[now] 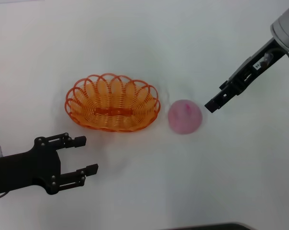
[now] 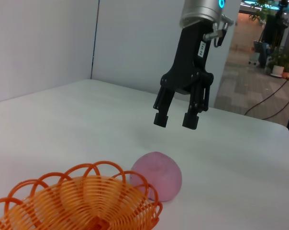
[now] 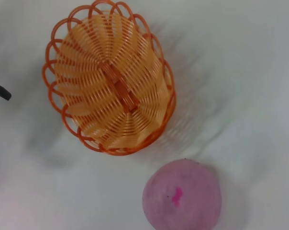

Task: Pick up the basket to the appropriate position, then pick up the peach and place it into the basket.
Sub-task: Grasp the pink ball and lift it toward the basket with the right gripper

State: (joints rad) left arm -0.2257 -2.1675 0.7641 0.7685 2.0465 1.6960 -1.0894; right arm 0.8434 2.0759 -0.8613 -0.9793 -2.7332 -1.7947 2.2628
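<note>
The orange basket (image 1: 113,102) sits upright on the white tabletop (image 1: 144,43), its oval opening facing up and nothing inside it. Just beside it, on the side toward the robot's right, lies the pink peach (image 1: 184,116), a small gap between the two; a darker magenta mark shows on top of the fruit.

The right pincer (image 1: 212,106) hangs in the air close to the peach, on the side away from the basket, and touches nothing. In the left wrist view it is seen above and a little beyond the fruit with its two fingers (image 2: 161,118) apart and pointing down at the tabletop.

The left pincer (image 1: 86,155) is near the basket on the side closer to the robot, low over the tabletop, its fingers spread wide and aimed toward the middle of the tabletop. It holds nothing and does not touch the basket's rim; the peach lies well apart from it, past the basket's end.
</note>
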